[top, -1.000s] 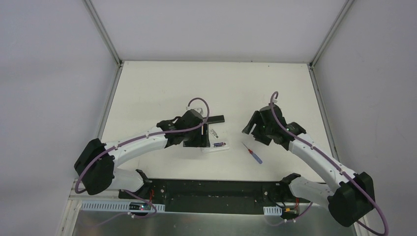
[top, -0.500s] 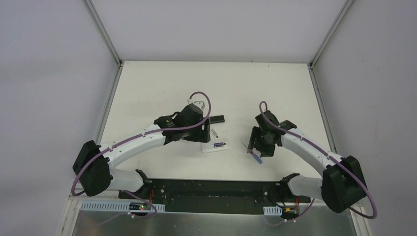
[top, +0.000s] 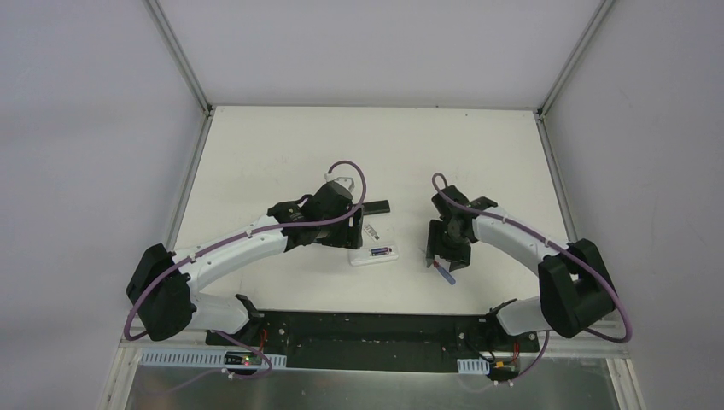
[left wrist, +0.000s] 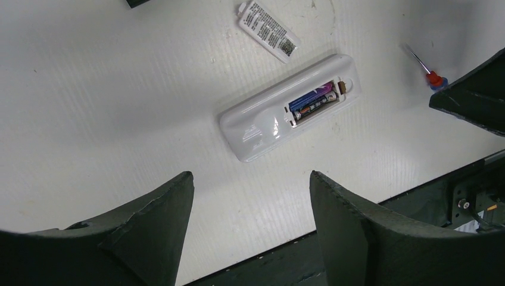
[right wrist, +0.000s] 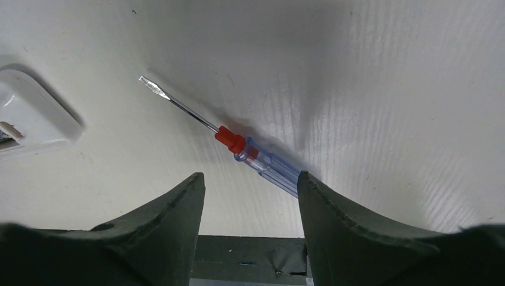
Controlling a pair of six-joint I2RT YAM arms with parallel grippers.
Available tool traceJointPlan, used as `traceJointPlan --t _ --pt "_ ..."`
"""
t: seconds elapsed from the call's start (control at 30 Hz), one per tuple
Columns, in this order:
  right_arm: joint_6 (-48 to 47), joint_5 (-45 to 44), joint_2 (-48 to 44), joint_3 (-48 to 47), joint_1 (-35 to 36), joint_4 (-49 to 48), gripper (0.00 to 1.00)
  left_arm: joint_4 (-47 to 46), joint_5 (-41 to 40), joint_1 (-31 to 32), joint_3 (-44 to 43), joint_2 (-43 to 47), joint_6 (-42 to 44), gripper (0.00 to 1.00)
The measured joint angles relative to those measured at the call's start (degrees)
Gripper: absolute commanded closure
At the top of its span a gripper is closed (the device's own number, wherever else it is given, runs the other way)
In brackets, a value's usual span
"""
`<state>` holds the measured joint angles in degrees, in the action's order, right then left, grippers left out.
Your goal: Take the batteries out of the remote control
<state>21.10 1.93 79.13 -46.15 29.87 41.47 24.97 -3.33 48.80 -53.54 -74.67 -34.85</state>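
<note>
White remote control (left wrist: 262, 128): batteries (left wrist: 312, 104) sunk inside, count unclear.
Left gripper (left wrist: 250, 179): jaws apart, batteries ahead, untouched.
Right gripper (right wrist: 250, 177): jaws apart, screwdriver (right wrist: 238, 143) handle-end hidden.

The desk (left wrist: 119, 89) is a matt white sheet with fine ribbing, the remote (left wrist: 256, 128) smooth glossy white plastic, its batteries (left wrist: 314, 104) wrapped in shiny printed sleeves, the screwdriver (right wrist: 238, 143) a bright metal shaft in a clear blue plastic handle, and the right fingers (right wrist: 161, 232) matt, grainy black plastic.
</note>
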Motion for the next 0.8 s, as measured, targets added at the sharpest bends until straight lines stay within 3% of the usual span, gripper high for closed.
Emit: traceJointPlan --t 0.33,0.63,0.8 --pt "-0.6 -0.2 7.9 -2.0 3.0 0.2 0.47 1.0 -0.3 0.0 0.0 0.0 0.3 0.3" --pt "-0.7 -2.7 10.8 -4.2 6.8 1.1 0.97 1.1 -0.3 0.0 0.0 0.1 0.6 0.3" --pt "-2.5 -2.8 10.0 -4.4 8.0 0.7 1.0 1.2 -0.2 -0.2 0.0 0.6 0.2 0.3"
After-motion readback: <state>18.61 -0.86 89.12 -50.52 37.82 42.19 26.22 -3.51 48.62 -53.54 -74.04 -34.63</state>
